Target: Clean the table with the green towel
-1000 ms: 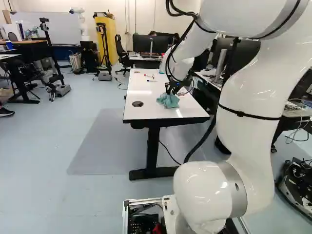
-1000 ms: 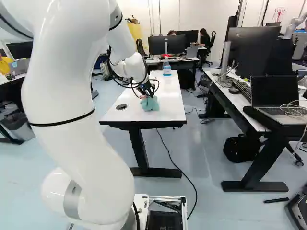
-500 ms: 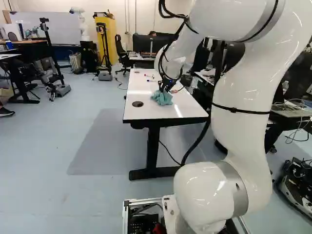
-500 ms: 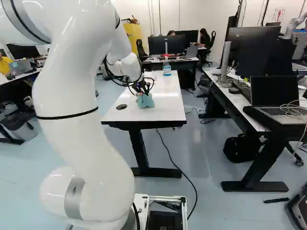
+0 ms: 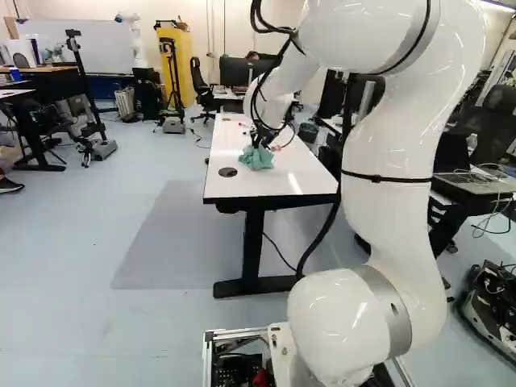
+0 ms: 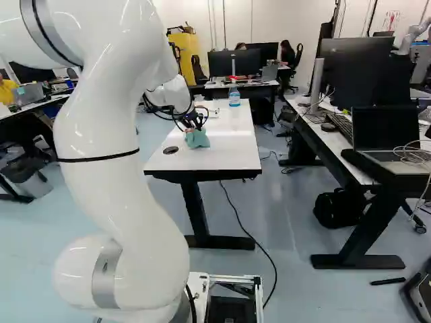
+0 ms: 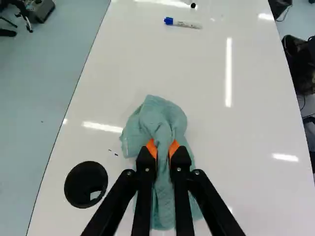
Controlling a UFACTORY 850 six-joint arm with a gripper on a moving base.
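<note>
In the left base view my gripper [image 5: 260,144] is low over the white table [image 5: 266,187], at the green towel [image 5: 257,158]. The right base view shows the same towel [image 6: 197,138] bunched on the tabletop. From the wrist, my gripper [image 7: 163,150] has a fold of the towel [image 7: 158,118] pinched between its two orange pads, with cloth spreading ahead of and below the fingers. The towel lies on the tabletop close to the round black cable hole [image 7: 86,184]. A few tiny dark specks are beside the towel, between it and the hole.
A blue-capped marker [image 7: 183,23] lies on the table ahead of the gripper. A spray bottle [image 6: 234,95] stands toward the table's far end. To the right is a desk with a laptop [image 6: 387,138] and monitors. Another robot [image 5: 133,40] is at the back left.
The arm has swung left in the left base view, carrying the gripped towel across the tabletop toward the cable hole's side. The base has not moved.
</note>
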